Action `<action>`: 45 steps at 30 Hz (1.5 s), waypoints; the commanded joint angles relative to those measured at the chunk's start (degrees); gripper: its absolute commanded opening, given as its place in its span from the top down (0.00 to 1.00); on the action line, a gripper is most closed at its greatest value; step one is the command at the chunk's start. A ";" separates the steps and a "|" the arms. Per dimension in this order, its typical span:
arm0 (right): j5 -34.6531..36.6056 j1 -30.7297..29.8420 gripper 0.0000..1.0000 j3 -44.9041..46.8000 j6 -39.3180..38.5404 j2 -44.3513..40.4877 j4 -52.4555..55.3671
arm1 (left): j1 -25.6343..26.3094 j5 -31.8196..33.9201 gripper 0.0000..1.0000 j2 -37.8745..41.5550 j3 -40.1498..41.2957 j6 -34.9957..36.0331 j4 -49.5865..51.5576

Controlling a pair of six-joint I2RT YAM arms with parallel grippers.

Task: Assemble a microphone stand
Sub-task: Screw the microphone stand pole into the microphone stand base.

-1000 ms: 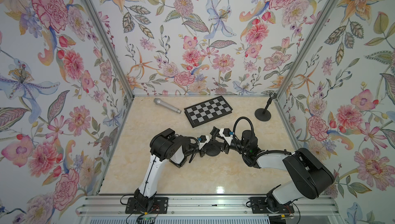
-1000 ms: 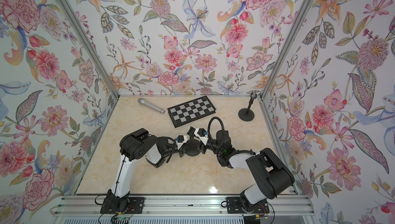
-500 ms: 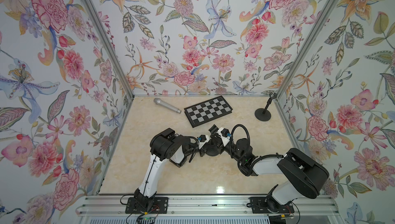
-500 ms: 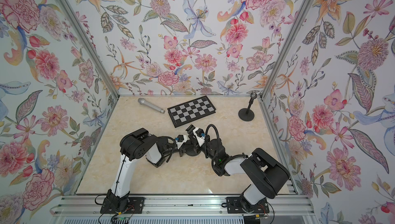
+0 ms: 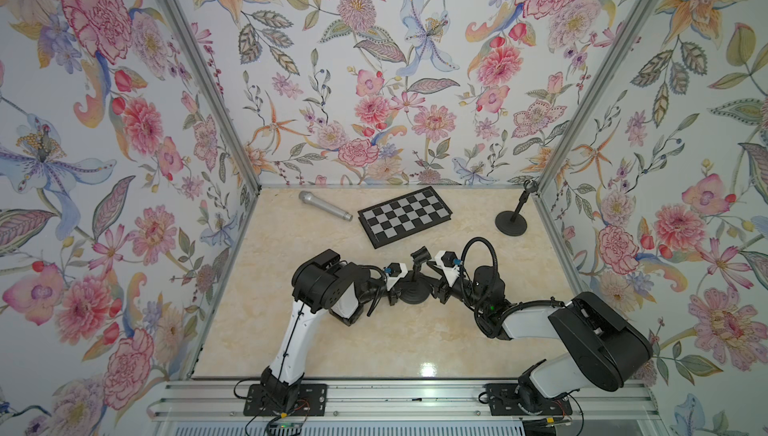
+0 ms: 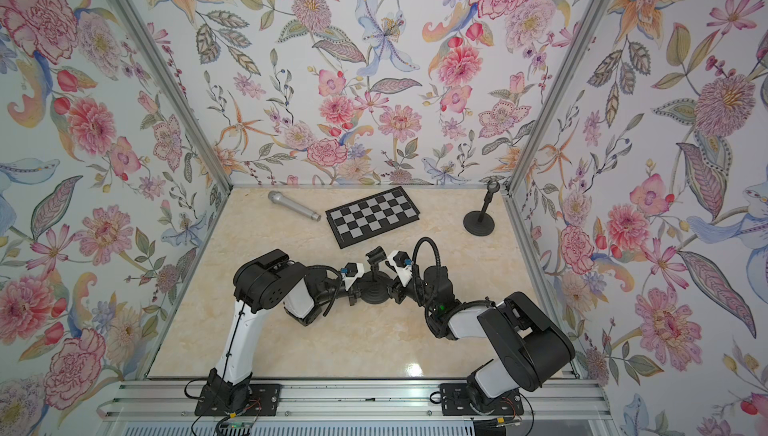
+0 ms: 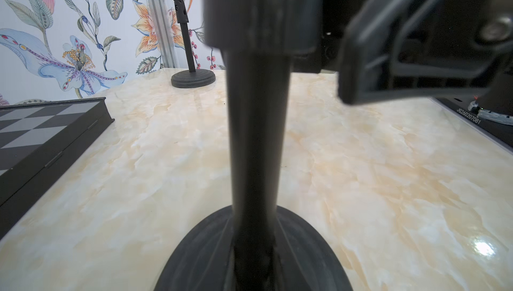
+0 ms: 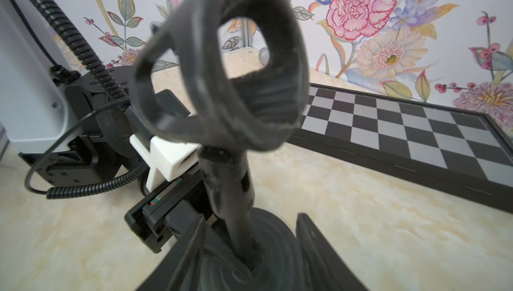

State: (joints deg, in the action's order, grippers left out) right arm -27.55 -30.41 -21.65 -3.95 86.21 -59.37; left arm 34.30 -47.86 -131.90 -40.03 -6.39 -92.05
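A black microphone stand [image 5: 419, 257] stands upright mid-table, with a round base [image 6: 376, 293], a thin pole [image 7: 256, 137] and a clip [image 8: 222, 81] on top. My left gripper [image 5: 395, 293] lies low at the base's left rim, shut on the foot of the pole; its fingers are hidden in the left wrist view. My right gripper [image 8: 251, 219] is open. Its fingers [image 8: 313, 248] stand to the right of the pole, well above the base [image 8: 277, 248]. A silver microphone [image 5: 324, 205] lies at the back left.
A second black stand [image 5: 512, 222] stands assembled in the back right corner. A folded chessboard [image 5: 405, 215] lies at the back centre, just behind the two grippers. Flowered walls close the table on three sides.
Half a second ago the right arm's elbow had swung toward the front and left; it is now back out to the right. The stand and the left arm have stayed put.
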 commanded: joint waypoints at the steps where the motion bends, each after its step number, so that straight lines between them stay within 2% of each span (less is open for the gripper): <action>1: -17.58 2.46 0.45 -4.59 -6.29 -0.07 6.14 | -0.73 1.69 0.81 -6.77 1.90 4.02 -13.24; 4: -18.15 3.33 0.47 -5.98 -7.72 1.31 5.22 | -0.80 1.21 0.81 -7.34 1.62 4.02 -13.16; 7: -18.94 4.20 0.57 -7.21 -7.51 2.45 4.89 | -0.82 1.21 0.80 -7.02 1.37 3.67 -13.33; 10: -17.24 4.38 0.70 -7.19 -6.25 3.32 3.61 | -0.84 1.30 0.79 -7.20 1.42 4.06 -13.17; 12: -14.39 4.31 0.85 -6.74 -3.51 3.93 1.74 | -0.91 1.75 0.79 -7.83 1.25 3.43 -13.32; 13: -12.43 4.09 0.90 -6.27 -1.33 4.17 0.17 | -0.91 1.58 0.78 -7.75 1.13 3.11 -13.33; 15: -4.04 2.54 1.00 -3.46 3.82 4.88 -5.82 | -0.90 1.86 0.77 -7.21 1.18 3.14 -13.17; 19: 18.31 -5.34 1.00 1.91 8.16 5.16 -11.17 | -1.13 2.64 0.77 -7.08 1.35 2.88 -13.18; 21: 21.35 -9.19 1.00 3.83 9.36 6.07 -13.79 | -0.95 2.42 0.77 -7.24 1.18 3.05 -13.32; 24: 13.55 -8.66 0.72 7.43 8.45 8.69 -23.65 | -0.92 1.71 0.81 -7.72 0.66 2.35 -13.20; 26: 6.71 -4.76 0.64 8.86 8.60 8.60 -27.87 | -0.98 1.27 0.83 -7.32 0.69 2.76 -13.07; 29: -7.19 1.54 0.57 6.57 6.70 6.13 -23.22 | -0.91 0.61 0.89 -8.02 0.20 2.66 -12.75; 32: -15.53 4.24 0.53 1.87 -0.93 2.21 -9.87 | -0.92 -0.26 0.92 -6.55 -0.66 3.95 -8.54; 36: -22.57 5.83 0.52 -6.96 -11.42 0.58 10.11 | -0.13 -2.04 0.93 -6.16 -3.30 6.24 -0.55; 45: -29.15 8.39 0.53 -13.86 -11.86 5.41 13.64 | 0.12 -2.15 0.93 -4.95 -4.46 8.58 4.88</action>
State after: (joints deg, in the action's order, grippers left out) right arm -51.59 -22.20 -33.93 -13.04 90.17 -49.52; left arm 33.78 -52.16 -133.82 -44.45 -4.67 -91.59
